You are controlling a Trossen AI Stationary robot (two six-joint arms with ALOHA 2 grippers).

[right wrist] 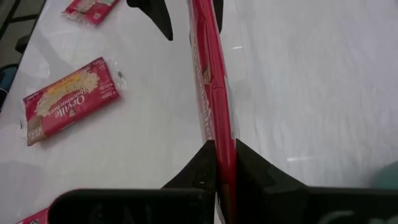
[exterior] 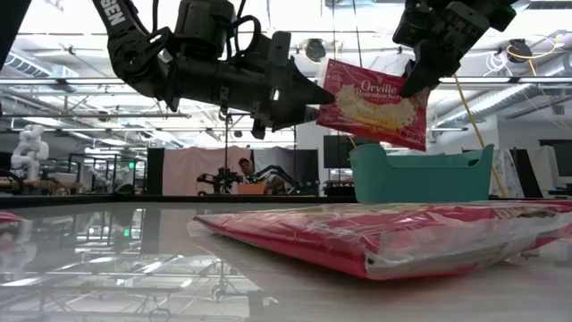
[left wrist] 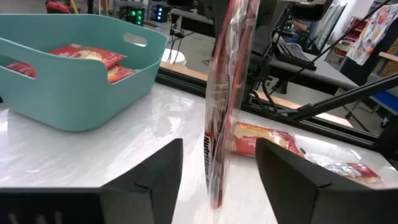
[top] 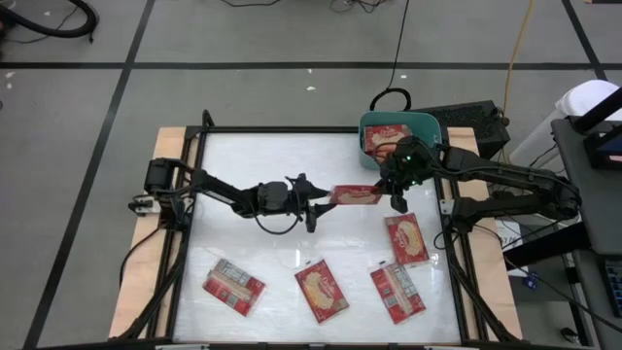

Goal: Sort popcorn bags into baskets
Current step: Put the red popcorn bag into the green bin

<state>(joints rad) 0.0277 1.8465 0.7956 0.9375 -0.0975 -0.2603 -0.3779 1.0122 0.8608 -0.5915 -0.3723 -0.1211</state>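
Right wrist view, right gripper [right wrist: 219,163] pinching popcorn bag [right wrist: 210,81]

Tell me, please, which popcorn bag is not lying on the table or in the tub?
The popcorn bag held in the air, clamped by the right gripper. The open left gripper flanks its other end; the other bags lie flat.
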